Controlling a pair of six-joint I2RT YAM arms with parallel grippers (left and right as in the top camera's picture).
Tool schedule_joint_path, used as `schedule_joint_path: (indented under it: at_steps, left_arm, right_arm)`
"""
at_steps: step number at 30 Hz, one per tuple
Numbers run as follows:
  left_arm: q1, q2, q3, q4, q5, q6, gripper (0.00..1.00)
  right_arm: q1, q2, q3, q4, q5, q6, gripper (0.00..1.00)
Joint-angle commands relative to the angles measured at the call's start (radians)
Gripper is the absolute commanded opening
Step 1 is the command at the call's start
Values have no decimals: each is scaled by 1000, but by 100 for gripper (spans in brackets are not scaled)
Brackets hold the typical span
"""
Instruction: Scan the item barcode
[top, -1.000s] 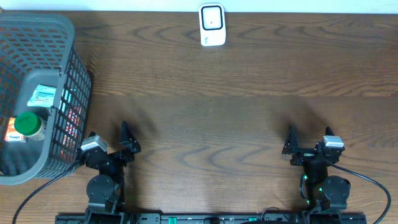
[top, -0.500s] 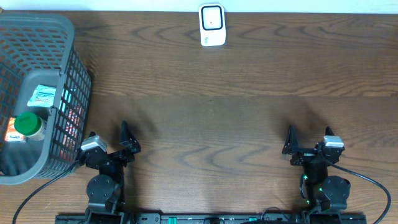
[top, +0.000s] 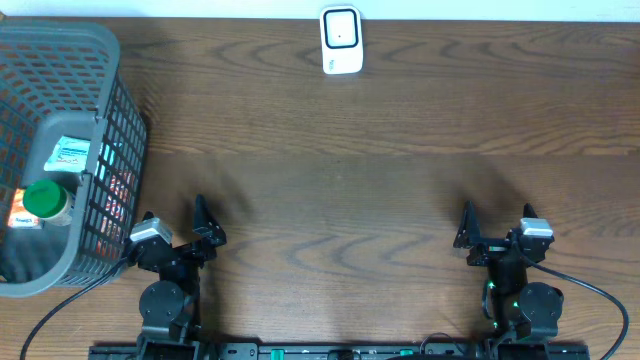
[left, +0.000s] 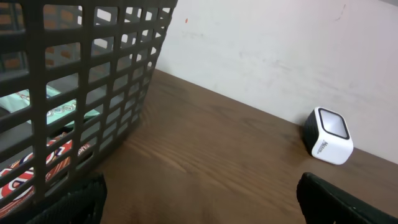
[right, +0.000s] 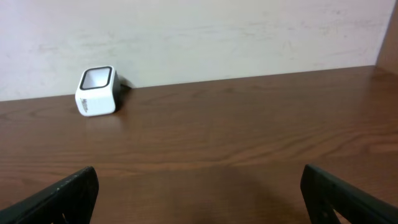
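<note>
Overhead: jar (top: 44, 200) in the basket (top: 125, 150) at the tabletop's (top: 330, 190) left edge looks rigid, light, likely slick; grip below its green cap. All jaws stand wide, empty.

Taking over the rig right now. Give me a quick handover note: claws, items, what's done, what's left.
Left claw: open, empty, raised beside the basket.
Right claw: open, empty, raised over the table on the right side.
Items: the green-lidded jar and teal packet lie in the basket at the table's left end. The white scanner stands at the far edge, centre.
Done: nothing, no item picked.
Left: lift an item from the basket and show its barcode to the scanner.
</note>
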Motion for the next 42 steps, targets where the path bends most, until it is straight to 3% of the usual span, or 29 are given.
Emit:
schedule_joint_path:
  at_steps: [1, 24, 33, 42]
  left_arm:
    - [5, -5, -19, -36, 9, 21, 98]
    - [5, -5, -19, -35, 14, 20, 98]
    - [5, 7, -14, -52, 95, 21, 98]
    - [5, 164, 176, -199, 96, 21, 98]
  right_arm:
    - [8, -3, -2, -4, -5, -10, 99]
    - [8, -3, -2, -4, -5, -10, 99]
    - [8, -3, -2, -4, -5, -10, 99]
    - [8, -3, -2, -4, -5, -10, 99]
